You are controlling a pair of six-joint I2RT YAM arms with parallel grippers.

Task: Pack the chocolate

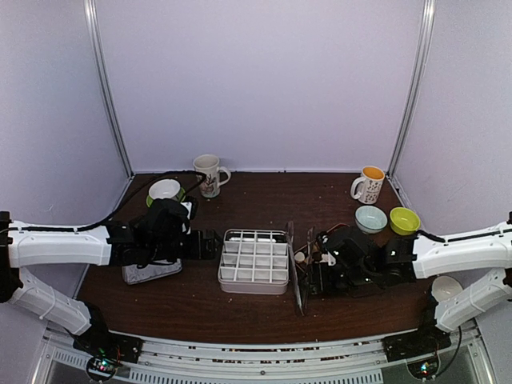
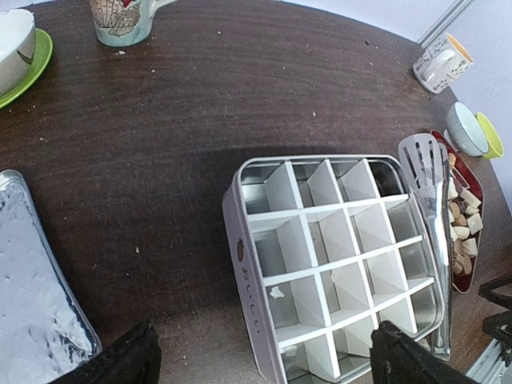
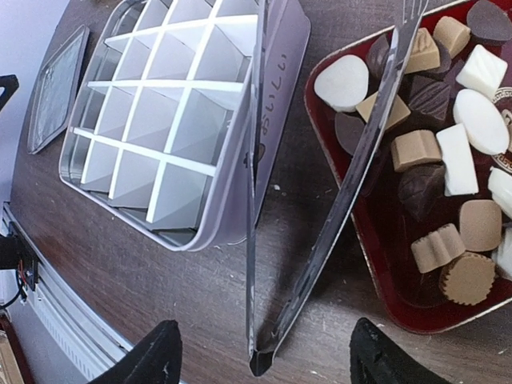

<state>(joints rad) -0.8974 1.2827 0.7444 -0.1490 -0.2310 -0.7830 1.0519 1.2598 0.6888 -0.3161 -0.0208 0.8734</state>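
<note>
The chocolate (image 3: 416, 148), dark brown, tan and white pieces, lies in a red tray (image 3: 382, 248) right of a white divided tin box (image 3: 176, 104) whose cells are empty. Long metal tongs (image 3: 344, 200) lie between box and tray. My right gripper (image 3: 268, 362) is open, its fingers either side of the tongs' hinge end, not touching it. My left gripper (image 2: 264, 364) is open over the near left edge of the box (image 2: 336, 256). In the top view the chocolate (image 1: 302, 257) sits beside the box (image 1: 254, 260), with the left gripper (image 1: 206, 244) and the right gripper (image 1: 320, 270) flanking them.
The tin lid (image 1: 152, 272) lies left of the box under the left arm. A white bowl on a green plate (image 1: 166, 190) and a mug (image 1: 210, 174) stand back left. A mug (image 1: 369, 184), a pale blue bowl (image 1: 370, 218) and a green bowl (image 1: 404, 220) stand back right.
</note>
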